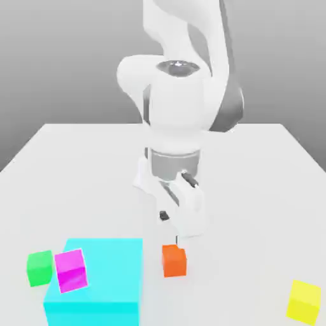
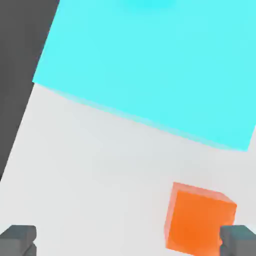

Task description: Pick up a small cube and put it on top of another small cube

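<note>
Pale and bare-topped, a white table (image 1: 229,191) stretches toward a grey backdrop in the exterior view, a white robot arm (image 1: 175,108) reaching down over it. Below the arm's gripper (image 1: 177,240) sits the small orange cube (image 1: 174,261), on the tabletop between a big cyan block (image 1: 105,270) to the exterior view's left and a yellow cube (image 1: 304,302) near the exterior view's right edge. The pincer stands wide, its two fingertips (image 2: 21,241) well apart in the hand view, holding nothing. The exterior view alone takes in the yellow cube, a green cube (image 1: 40,268) beside the cyan block and a magenta cube (image 1: 70,270), which appears to rest on the block, though its exact seating is hard to judge. From the hand, the block's straight edge and one corner nearest the orange cube come close up, beside a dark strip past the table. One fingertip overlaps part of the orange cube there, and whether they touch cannot be told. The cyan block is cut off by both frames, and the arm's upper end runs out of the exterior view.
</note>
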Robot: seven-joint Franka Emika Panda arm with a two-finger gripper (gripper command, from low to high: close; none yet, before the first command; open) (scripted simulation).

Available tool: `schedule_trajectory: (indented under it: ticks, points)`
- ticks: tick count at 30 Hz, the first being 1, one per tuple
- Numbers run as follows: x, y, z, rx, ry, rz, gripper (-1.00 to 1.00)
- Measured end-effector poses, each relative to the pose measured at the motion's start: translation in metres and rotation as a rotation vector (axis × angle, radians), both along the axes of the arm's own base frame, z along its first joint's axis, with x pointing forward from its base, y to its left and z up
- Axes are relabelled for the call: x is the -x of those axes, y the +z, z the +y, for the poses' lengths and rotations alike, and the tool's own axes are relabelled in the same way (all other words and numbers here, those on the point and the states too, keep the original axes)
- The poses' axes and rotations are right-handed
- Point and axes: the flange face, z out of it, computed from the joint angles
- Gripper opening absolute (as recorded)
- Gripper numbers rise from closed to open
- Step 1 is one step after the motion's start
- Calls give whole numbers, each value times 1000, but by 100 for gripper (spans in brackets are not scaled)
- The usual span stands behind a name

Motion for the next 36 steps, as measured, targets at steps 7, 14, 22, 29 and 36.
schedule_trajectory:
  ticks: [7, 14, 22, 29, 36]
  points:
    - [15, -65, 3, -15, -89, 44, 0]
    - [17, -88, 3, -14, -88, 45, -100]
    - [15, -49, 3, -14, -89, 43, -100]
    - [-30, 7, -41, -9, -35, 45, -100]
    - [-82, 79, -150, -8, 33, 46, -100]
